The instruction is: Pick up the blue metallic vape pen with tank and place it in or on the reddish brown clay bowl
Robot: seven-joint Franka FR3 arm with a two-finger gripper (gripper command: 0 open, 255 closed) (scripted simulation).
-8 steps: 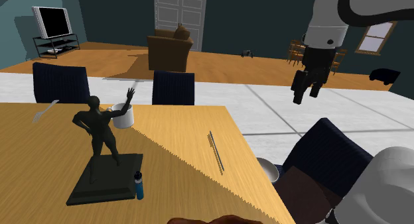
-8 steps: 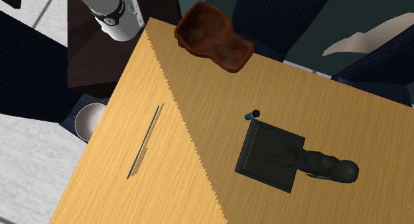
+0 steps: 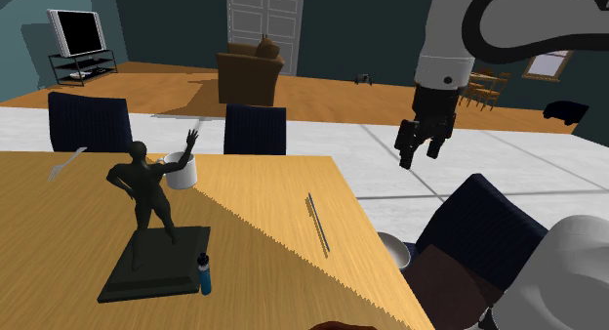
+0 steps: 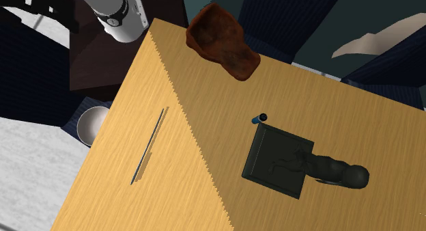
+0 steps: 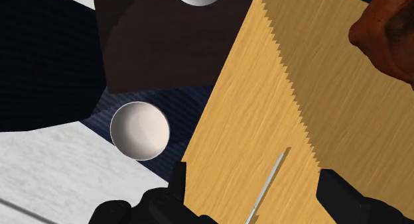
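Pen: blue vape pen point(image 3: 204, 272) stands just beside the dark statue point(image 3: 146, 196), at the corner of the statue's square base that faces the bowl; it may be touching that base.
Pen axis: upright with the dark tip on top. The second exterior view looks almost straight down its length, so a slight lean probably cannot be ruled out.
Fingers: gripper point(image 3: 418, 152) has its fingers spread wide apart with nothing between them.
Gripper place: high up and well apart from the statue, out past the table point(image 3: 254, 211) edge, with the thin rod point(image 3: 318, 223) lying between it and the statue.
Bearing: from the fingers the pen lies across the rod and toward the statue, and much lower.
Bowl: reddish brown bowl point(image 4: 222, 42) sits at a table edge, apart from the statue, beyond the base corner where the pen stands.
Coming move: a long travel toward the statue and then a descent seem needed. The fingers would best close across the pen's upright body on the side away from the statue's base, since that base crowds the other side.
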